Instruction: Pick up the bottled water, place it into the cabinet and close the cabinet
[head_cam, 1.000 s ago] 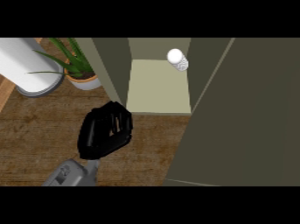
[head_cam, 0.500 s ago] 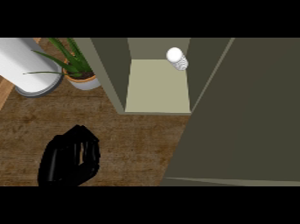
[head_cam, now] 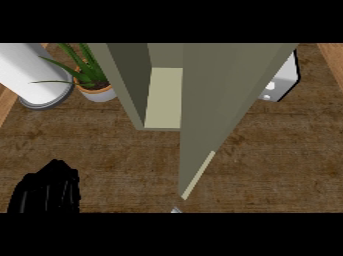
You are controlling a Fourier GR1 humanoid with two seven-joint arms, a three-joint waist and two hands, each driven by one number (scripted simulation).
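Note:
The olive cabinet (head_cam: pixel 130 80) stands at the back centre of the counter. Its door (head_cam: pixel 229 100) is about half shut, jutting out to the front, so only about the left half of the pale shelf (head_cam: pixel 164 97) shows. The bottled water is hidden behind the door. My left hand (head_cam: pixel 47 190) rests at the lower left edge, black fingers relaxed and pointing up, holding nothing and well apart from the cabinet. My right hand does not show. A small grey bit (head_cam: pixel 175 210) peeks in at the bottom edge under the door's lower corner; I cannot tell what it is.
A tall white cylinder (head_cam: pixel 22 72) stands at the back left with a potted green plant (head_cam: pixel 89 82) beside it. A white object (head_cam: pixel 281 82) shows behind the door at the right. Dark wood counter (head_cam: pixel 277 165) lies open in front.
The door has swung from wide open to about half shut, hiding the bottle. My left hand has drawn back to the lower left edge.

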